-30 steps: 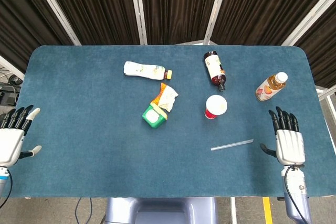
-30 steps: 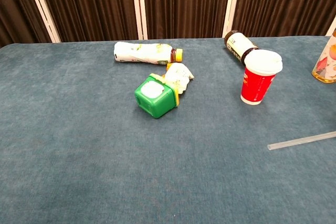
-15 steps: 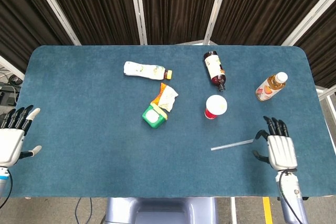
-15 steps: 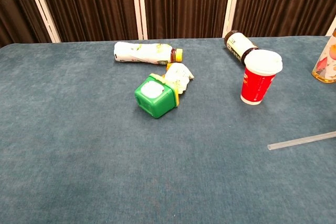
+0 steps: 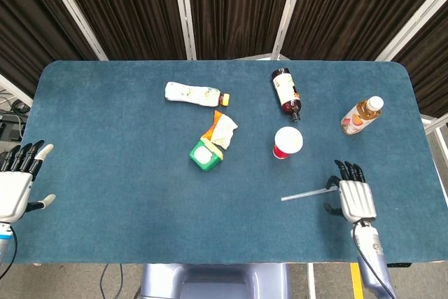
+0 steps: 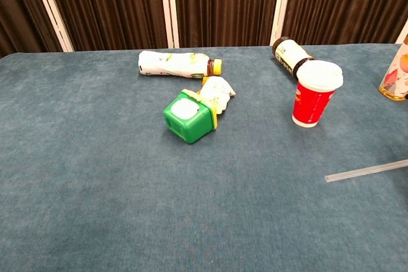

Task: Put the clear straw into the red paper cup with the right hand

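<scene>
Blue table (image 5: 105, 173) bears the clear straw (image 5: 308, 193), its end beside the empty, spread right hand (image 5: 353, 197).

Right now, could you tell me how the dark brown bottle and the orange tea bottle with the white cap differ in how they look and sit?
The dark brown bottle lies on its side behind the red paper cup, its cap toward the cup; the orange tea bottle sits further right, near the table's right edge. The brown bottle has dark contents and a dark cap; the tea bottle has amber contents and a white cap. Both carry labels, and neither is touched by a hand.
</scene>
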